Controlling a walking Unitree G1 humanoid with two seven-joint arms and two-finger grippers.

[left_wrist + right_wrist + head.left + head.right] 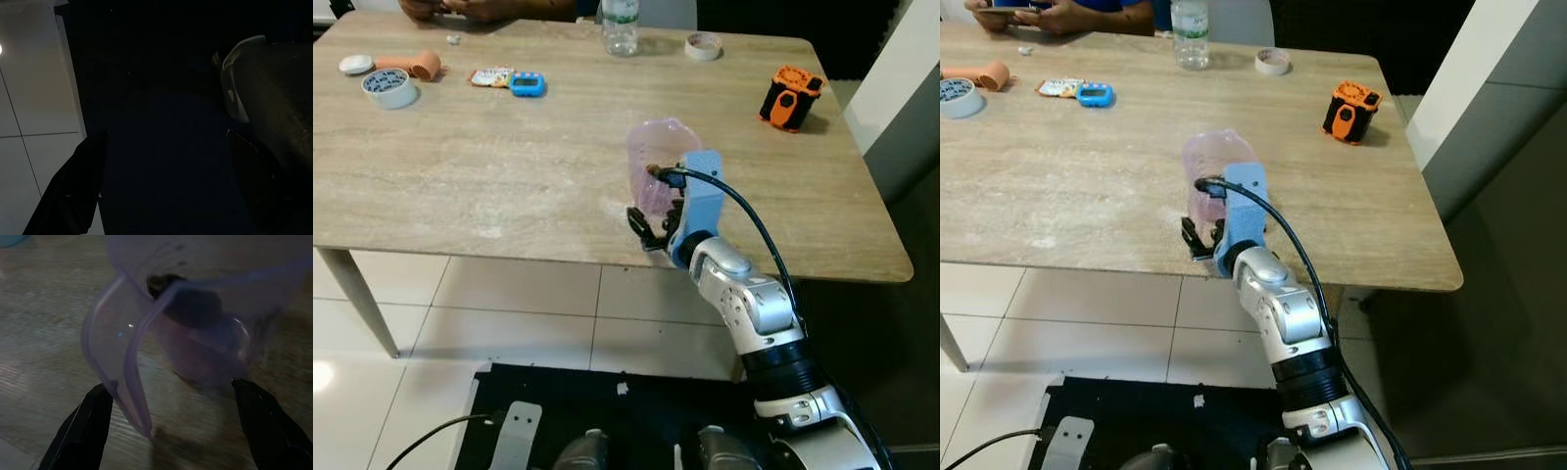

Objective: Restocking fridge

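Observation:
A translucent pink-purple plastic jug [656,166] stands on the wooden table [489,186] close to its front edge. My right gripper [651,230] sits at that edge, just in front of the jug's base, under the blue wrist mount. In the right wrist view the jug [195,333] and its handle lie just beyond the gripper [173,431]. The two black fingers [83,431] are spread wide on either side of it, open and holding nothing. My left gripper [161,196] hangs idle in the dark over the floor, with its fingers apart.
At the table's far side are a water bottle [620,24], a tape roll [703,45] and a person's hands [460,8]. An orange-black device [790,96] sits far right. A blue timer [528,83], another tape roll [389,86] and a peach object [416,65] lie far left.

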